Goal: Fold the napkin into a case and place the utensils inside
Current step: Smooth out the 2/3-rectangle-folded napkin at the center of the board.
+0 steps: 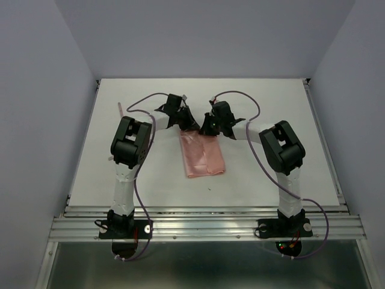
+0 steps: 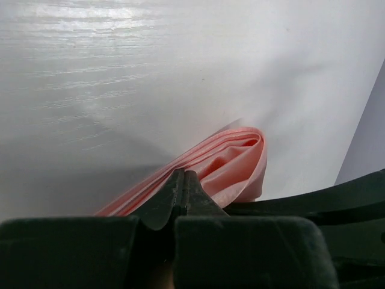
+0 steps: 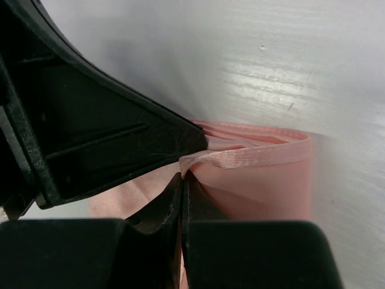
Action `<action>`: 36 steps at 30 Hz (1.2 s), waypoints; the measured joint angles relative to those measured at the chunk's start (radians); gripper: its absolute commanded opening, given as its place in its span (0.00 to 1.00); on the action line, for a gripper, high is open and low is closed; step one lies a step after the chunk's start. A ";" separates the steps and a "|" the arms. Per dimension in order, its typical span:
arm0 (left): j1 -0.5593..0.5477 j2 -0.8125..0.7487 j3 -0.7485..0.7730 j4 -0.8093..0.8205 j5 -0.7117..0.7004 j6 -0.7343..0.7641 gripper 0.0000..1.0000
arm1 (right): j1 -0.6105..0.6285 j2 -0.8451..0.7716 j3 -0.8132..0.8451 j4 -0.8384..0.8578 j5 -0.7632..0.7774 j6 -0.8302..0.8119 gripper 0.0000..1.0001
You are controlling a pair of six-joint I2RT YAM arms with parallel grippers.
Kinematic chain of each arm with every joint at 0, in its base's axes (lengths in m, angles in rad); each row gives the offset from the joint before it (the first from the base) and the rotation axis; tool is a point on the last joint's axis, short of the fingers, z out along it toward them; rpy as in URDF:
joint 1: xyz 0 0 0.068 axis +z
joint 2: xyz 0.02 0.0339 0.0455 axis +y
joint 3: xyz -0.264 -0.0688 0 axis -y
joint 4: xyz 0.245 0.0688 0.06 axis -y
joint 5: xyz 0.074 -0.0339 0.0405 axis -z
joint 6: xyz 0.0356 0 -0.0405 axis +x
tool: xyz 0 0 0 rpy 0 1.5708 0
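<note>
Left pincer [image 2: 183, 176], right pincer [image 3: 182, 177], both clamped on one folded napkin [image 1: 203, 155]

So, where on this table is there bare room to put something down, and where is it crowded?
Bare: the table far right, beyond the right arm; also the near strip between napkin and rail. Crowded: the napkin's far edge, where left gripper and right gripper pinch it.

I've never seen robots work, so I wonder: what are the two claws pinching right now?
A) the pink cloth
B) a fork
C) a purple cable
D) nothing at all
A: the left claw and the right claw are each shut on the far edge of the pink napkin.
</note>
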 measured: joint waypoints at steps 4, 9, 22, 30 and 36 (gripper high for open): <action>-0.006 -0.001 -0.002 0.014 -0.011 0.005 0.00 | 0.009 -0.005 0.000 -0.015 -0.013 -0.006 0.01; -0.008 -0.001 -0.008 0.029 -0.012 0.006 0.00 | 0.009 -0.009 0.000 -0.029 -0.024 -0.019 0.01; -0.007 -0.084 -0.085 0.011 -0.063 0.036 0.00 | 0.008 -0.034 -0.004 -0.063 0.045 -0.017 0.38; -0.007 -0.091 -0.089 0.004 -0.064 0.050 0.00 | 0.008 -0.128 -0.006 -0.113 0.105 -0.024 0.41; -0.007 -0.091 -0.089 0.002 -0.064 0.055 0.00 | 0.003 -0.192 -0.005 -0.137 0.146 -0.036 0.37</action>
